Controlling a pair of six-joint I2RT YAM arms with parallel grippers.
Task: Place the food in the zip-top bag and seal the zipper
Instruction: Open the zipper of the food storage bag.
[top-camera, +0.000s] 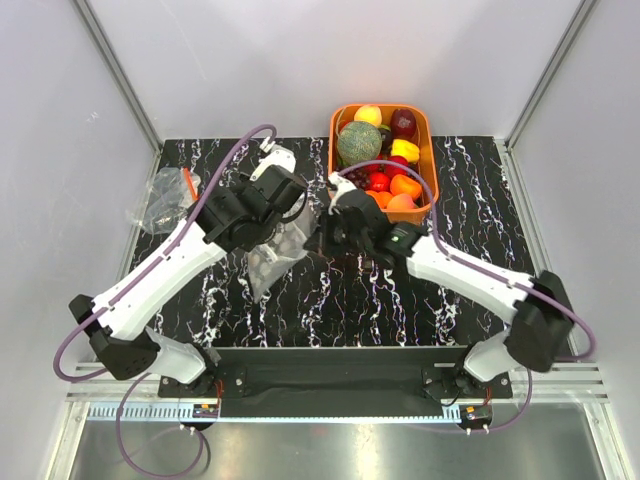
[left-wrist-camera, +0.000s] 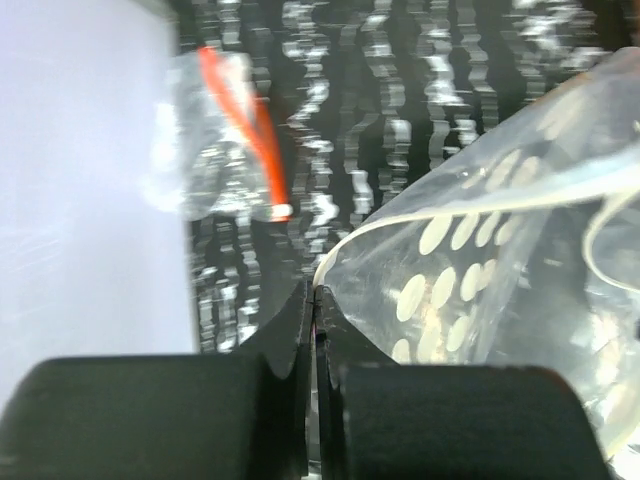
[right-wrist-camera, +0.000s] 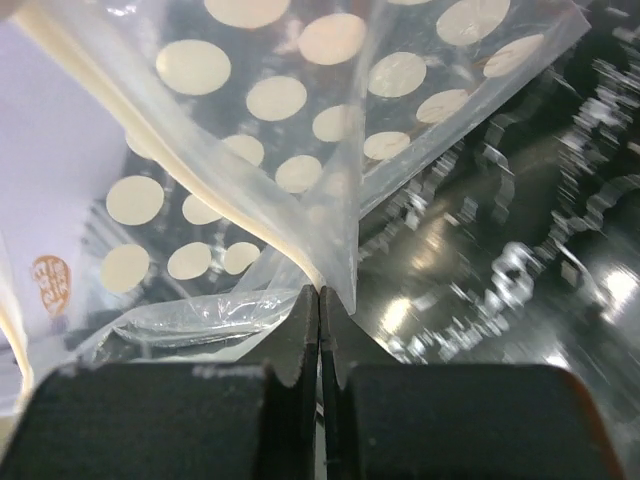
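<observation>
The dotted bag (top-camera: 272, 262) is hanging just above the middle of the table (top-camera: 480, 210), stretched between two arms. The left gripper (left-wrist-camera: 315, 300) is clamping one end of the mouth edge and the right gripper (right-wrist-camera: 320, 298) is pinching the other, both closed tight on plastic. The zipper (right-wrist-camera: 262, 243) is lying unsealed. Loading appears not yet begun: the melon (top-camera: 358, 143) and other fruit are sitting in the basket (top-camera: 432, 150), back and just right of centre. The bag's inside is showing only partly.
</observation>
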